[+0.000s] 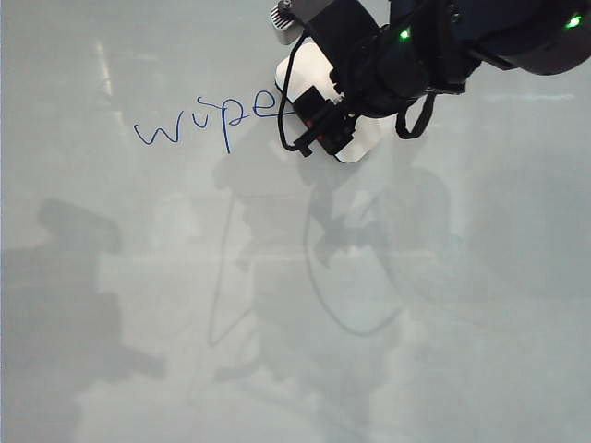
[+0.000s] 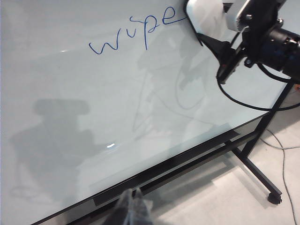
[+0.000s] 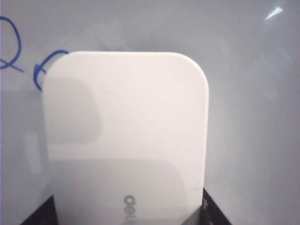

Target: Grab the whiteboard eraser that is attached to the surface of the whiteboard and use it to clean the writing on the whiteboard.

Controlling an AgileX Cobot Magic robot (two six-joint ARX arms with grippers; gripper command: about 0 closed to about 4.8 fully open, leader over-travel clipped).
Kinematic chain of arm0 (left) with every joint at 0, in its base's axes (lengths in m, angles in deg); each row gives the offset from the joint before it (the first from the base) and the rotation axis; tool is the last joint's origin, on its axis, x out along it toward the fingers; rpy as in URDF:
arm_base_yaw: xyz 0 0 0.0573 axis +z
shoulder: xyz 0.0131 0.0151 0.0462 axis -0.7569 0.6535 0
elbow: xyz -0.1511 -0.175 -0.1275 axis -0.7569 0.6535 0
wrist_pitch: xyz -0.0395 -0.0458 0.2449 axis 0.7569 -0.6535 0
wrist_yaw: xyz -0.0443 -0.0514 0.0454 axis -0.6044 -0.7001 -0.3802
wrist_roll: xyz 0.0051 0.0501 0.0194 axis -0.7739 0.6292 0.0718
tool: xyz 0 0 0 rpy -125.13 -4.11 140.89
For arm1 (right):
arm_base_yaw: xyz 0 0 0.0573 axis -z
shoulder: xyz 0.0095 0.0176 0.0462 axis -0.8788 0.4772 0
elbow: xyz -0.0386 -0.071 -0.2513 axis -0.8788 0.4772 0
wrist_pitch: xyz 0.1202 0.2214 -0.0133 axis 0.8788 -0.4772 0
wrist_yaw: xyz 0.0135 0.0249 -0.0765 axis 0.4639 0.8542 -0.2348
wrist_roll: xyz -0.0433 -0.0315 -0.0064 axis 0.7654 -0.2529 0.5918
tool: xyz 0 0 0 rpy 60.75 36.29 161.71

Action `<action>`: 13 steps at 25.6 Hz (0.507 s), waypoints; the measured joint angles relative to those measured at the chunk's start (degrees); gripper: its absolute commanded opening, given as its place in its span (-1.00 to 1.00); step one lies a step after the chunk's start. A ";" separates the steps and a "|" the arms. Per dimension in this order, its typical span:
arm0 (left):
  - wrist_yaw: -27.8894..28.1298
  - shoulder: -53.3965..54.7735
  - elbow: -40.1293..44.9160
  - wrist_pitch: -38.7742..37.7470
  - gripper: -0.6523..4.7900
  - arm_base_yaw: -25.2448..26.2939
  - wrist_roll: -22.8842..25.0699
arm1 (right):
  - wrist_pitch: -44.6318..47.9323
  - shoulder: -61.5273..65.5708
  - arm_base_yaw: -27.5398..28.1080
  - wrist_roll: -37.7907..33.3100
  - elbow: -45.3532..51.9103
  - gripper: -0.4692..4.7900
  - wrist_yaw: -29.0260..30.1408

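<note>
Currently, by item:
Whiteboard eraser [image 3: 126, 136]: clamped between the right gripper's [image 1: 334, 109] jaws, flat against the whiteboard [image 1: 443, 295], covering the tail end of the writing [image 1: 208, 120].
Writing: "wipe" in blue, legible.
Left gripper [image 2: 133, 208]: low beside the board's lower edge, well apart from the writing; it is shut and empty.

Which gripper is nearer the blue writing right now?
Right. The right gripper holds the whiteboard eraser at the end of the writing; the left gripper sits off the whiteboard's edge.
</note>
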 measured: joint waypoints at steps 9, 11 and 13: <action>0.04 0.02 0.00 0.00 -0.77 0.02 0.00 | -6.36 2.10 -2.03 -2.99 -5.81 -0.25 -3.50; -0.02 0.00 0.00 0.00 -0.77 0.00 0.00 | -6.40 3.26 -3.19 -3.08 -7.34 -0.25 -3.61; -0.02 0.02 0.00 0.00 -0.77 0.02 0.00 | -6.40 4.22 -4.39 -3.17 -8.76 -0.25 -2.67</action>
